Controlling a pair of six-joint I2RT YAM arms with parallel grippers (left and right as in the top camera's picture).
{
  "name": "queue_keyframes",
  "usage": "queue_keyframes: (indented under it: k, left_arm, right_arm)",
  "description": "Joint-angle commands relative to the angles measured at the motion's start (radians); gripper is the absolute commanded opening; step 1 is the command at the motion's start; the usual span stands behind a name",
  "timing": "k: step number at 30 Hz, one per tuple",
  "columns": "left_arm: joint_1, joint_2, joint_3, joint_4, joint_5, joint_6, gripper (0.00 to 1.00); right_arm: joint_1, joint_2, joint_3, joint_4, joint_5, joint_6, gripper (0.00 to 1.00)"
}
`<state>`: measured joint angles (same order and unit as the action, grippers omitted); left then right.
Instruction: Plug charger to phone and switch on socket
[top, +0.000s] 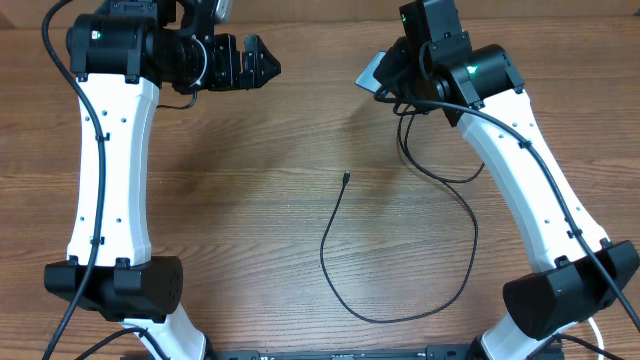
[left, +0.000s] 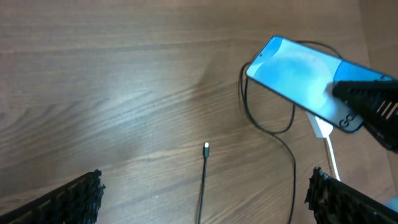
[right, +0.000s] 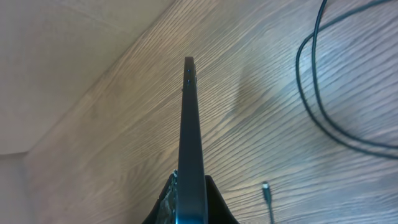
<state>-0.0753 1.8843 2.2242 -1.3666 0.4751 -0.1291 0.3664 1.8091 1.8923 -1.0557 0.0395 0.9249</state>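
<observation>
My right gripper (top: 386, 78) is shut on the phone (top: 369, 72) and holds it above the table at the back. The left wrist view shows the phone (left: 297, 79) with its blue screen lit, and the right gripper (left: 367, 102) clamped on its right end. Seen from the right wrist, the phone (right: 191, 124) is edge-on between the black fingers (right: 219, 202). The charger's thin black cable (top: 400, 315) loops across the table, its small plug tip (top: 345, 178) lying free mid-table. My left gripper (top: 252, 62) hangs open at the back left, holding nothing. The socket is out of view.
A white cord with a white end piece (left: 322, 129) lies under the phone's right end. The cable tip (left: 206, 147) lies on bare wood mid-table. The cable curls in loops (right: 323, 93) right of the phone. A lighter surface (right: 56, 56) borders the table's far edge.
</observation>
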Motion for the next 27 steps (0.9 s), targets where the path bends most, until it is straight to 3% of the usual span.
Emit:
queue_keyframes:
  k: [1, 10, 20, 27]
  left_arm:
    - [-0.004, 0.006, 0.000, 0.022, 0.013, -0.019, 1.00]
    - [-0.005, 0.010, -0.006, 0.069, 0.007, -0.040, 1.00]
    - [-0.005, 0.049, -0.027, 0.152, -0.005, -0.228, 1.00]
    - [-0.005, 0.065, -0.027, 0.213, 0.158, -0.228, 1.00]
  right_arm:
    - [-0.010, -0.055, 0.034, 0.029, -0.016, 0.095, 0.04]
    - [-0.014, -0.055, 0.034, 0.069, -0.041, 0.153, 0.04]
    - [-0.014, -0.055, 0.034, 0.098, -0.072, 0.251, 0.04]
    - [-0.014, -0.055, 0.034, 0.150, -0.180, 0.317, 0.04]
